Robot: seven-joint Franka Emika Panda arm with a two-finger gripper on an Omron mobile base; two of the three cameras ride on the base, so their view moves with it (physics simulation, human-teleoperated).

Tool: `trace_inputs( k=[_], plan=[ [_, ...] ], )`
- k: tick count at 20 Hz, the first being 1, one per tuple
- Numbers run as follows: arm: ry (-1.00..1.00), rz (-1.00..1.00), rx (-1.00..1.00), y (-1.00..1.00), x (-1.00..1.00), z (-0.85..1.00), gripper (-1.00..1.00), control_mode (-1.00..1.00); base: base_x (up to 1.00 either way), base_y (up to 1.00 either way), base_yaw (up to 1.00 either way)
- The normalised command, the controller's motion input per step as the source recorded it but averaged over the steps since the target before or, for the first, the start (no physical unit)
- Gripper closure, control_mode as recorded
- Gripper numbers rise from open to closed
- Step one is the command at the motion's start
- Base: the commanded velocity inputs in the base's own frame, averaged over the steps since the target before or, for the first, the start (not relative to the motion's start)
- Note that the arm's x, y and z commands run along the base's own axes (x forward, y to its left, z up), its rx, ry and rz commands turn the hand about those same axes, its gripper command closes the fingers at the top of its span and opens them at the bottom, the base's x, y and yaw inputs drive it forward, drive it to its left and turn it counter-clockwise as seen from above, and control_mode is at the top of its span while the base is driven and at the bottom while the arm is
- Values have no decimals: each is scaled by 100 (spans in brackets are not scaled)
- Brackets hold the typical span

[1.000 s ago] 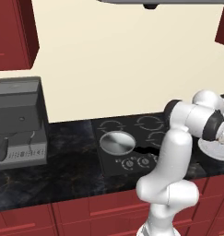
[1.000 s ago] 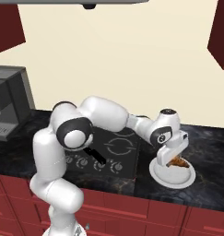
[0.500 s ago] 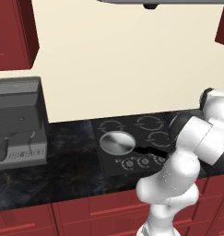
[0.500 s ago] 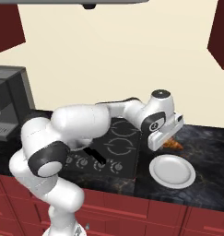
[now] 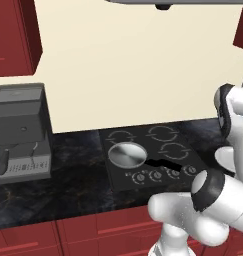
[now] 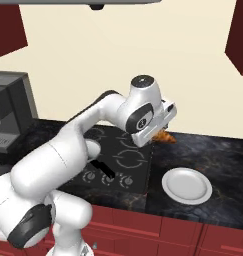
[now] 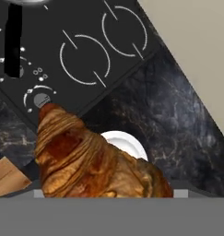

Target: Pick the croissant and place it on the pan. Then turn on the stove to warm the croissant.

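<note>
Beside unlabelled stove [image 6: 124, 159], croissant [image 7: 90, 162] aloft

flaky croissant [image 7: 85, 161], brushed metal pan [image 5: 126, 154], marbled counter [image 7: 168, 120]

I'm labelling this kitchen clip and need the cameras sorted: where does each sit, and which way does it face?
Left base view: behind the arm's left, looking forward and down at the stove, pan and coffee machine; white arm at lower right.
Right base view: behind its right; arm from lower left, gripper carrying the croissant above the counter.
Hand view: on the hand, looking down past the croissant at the plate.
Both base views share the stove.
</note>
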Motion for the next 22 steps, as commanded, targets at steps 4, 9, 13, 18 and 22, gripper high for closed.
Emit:
trace_inputs(
  k=[4,9,13,18,22],
  plan=[
    [-13,0,0,100,-26,76,100,-100,0,0,0],
    [-7,3,0,100,-26,45,100,-100,0,0,0],
    [-2,7,1,100,-15,34,100,-100,0,0,0],
    [0,10,8,100,-1,12,100,-100,0,0,0],
    [0,12,8,100,-1,6,100,-100,0,0,0]
  ],
)
